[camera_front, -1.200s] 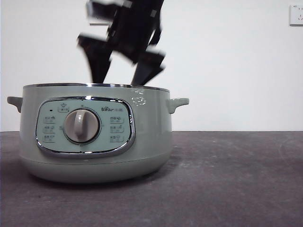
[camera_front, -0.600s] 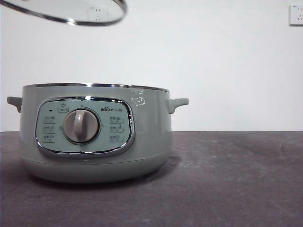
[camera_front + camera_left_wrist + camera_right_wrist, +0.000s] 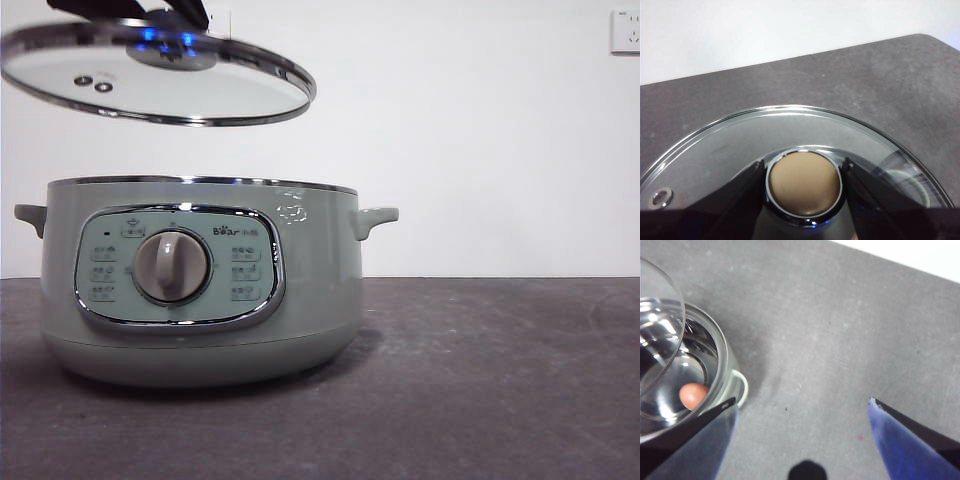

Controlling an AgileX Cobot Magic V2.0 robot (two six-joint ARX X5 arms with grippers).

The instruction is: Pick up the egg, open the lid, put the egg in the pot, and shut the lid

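Note:
The pale green pot point(image 3: 200, 290) stands open on the left of the table. The egg point(image 3: 693, 395) lies inside it, seen in the right wrist view past the pot's rim point(image 3: 722, 360). My left gripper point(image 3: 803, 172) is shut on the lid's round knob point(image 3: 803, 184). It holds the glass lid point(image 3: 160, 85) a little tilted in the air just above the pot. In the front view this gripper point(image 3: 160, 18) shows as a black tip at the top. My right gripper point(image 3: 801, 401) is open and empty, above the table beside the pot's side handle point(image 3: 742, 387).
The dark grey table point(image 3: 480, 380) stretches to the right of the pot. A white wall with a socket point(image 3: 625, 30) stands behind it. The lid's edge point(image 3: 657, 325) also shows in the right wrist view over the pot.
A second ago an open gripper hung over the pot's mouth; it has left the front view. The lid has come down from the top edge to just above the pot.

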